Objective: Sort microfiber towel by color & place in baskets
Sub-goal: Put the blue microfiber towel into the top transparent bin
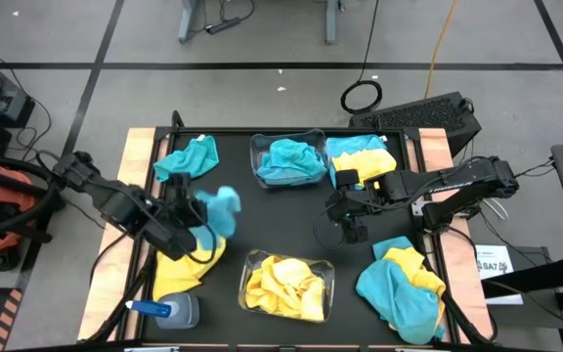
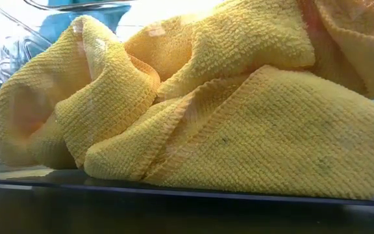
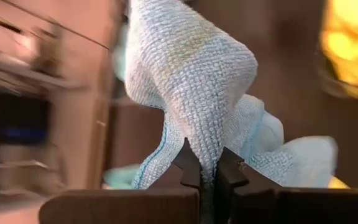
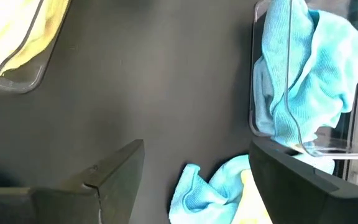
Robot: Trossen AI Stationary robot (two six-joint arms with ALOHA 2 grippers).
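1. Left gripper (image 3: pixel 209 177) is pinched shut on a fold of a blue towel (image 1: pixel 221 207), which I'm holding up off the table's left half, the rest of it dangling.
2. Right gripper (image 1: pixel 345 227) hangs near the table's middle, fingers spread wide, holding nothing.
3. My read on the cloth: light, limp, grippy weave, nothing to break. It won't slip, but the loose corners will drag, so a bunched fold is the place to grab.
4. Blue basket (image 1: pixel 259 147) sits at the back, already holding blue cloth; yellow basket (image 1: pixel 249 262) at the front is full of yellow.
5. Mixed piles remain at the left, front right and back right.
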